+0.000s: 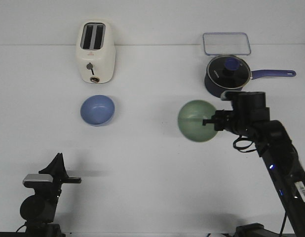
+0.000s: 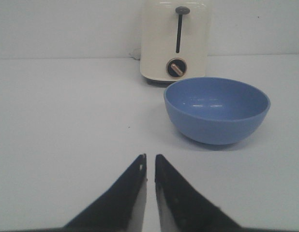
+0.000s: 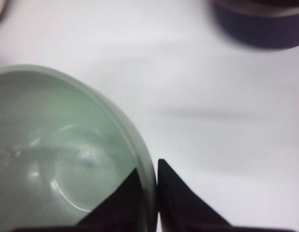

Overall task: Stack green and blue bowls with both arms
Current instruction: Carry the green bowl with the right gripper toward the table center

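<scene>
The right claw [image 1: 209,122] pinches the rim of the pale green round bowl [image 1: 196,120]. The soft blue round bowl [image 1: 97,109] sits far to its left, nearer the closed, empty left claw [image 1: 57,159].

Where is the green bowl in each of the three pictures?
Front view: the green bowl is right of centre, its rim pinched by the right gripper.
Left wrist view: not in it; only the blue bowl and the toaster show.
Right wrist view: it fills the lower left, one of the fingers inside the rim.
Shared landmark: the navy saucepan, also in the right wrist view.
</scene>
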You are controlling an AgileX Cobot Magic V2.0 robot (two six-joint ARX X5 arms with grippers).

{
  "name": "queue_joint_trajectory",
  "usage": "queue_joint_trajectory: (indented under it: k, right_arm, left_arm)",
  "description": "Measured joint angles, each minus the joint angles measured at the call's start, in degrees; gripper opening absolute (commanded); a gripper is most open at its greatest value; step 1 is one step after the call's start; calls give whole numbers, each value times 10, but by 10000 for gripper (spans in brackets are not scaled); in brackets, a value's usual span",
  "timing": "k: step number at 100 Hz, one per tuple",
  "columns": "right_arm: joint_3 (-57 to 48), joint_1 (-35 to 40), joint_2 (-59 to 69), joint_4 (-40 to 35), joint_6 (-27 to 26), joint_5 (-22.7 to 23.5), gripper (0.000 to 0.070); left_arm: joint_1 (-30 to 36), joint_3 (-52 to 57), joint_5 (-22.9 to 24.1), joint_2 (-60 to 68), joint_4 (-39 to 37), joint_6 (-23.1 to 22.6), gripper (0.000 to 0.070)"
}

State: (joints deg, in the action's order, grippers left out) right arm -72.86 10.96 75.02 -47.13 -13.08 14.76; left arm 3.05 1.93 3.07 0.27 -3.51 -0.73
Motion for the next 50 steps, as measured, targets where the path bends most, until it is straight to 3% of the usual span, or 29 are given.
queue_joint_trajectory:
  k: [27,50]
  right_arm:
    - [146,171,6,99,-59,-17,0]
    - [198,223,39,141,-96,-58,0]
  left_arm:
    - [0,0,0,0,0,0,15]
    - [0,0,0,0,0,0,15]
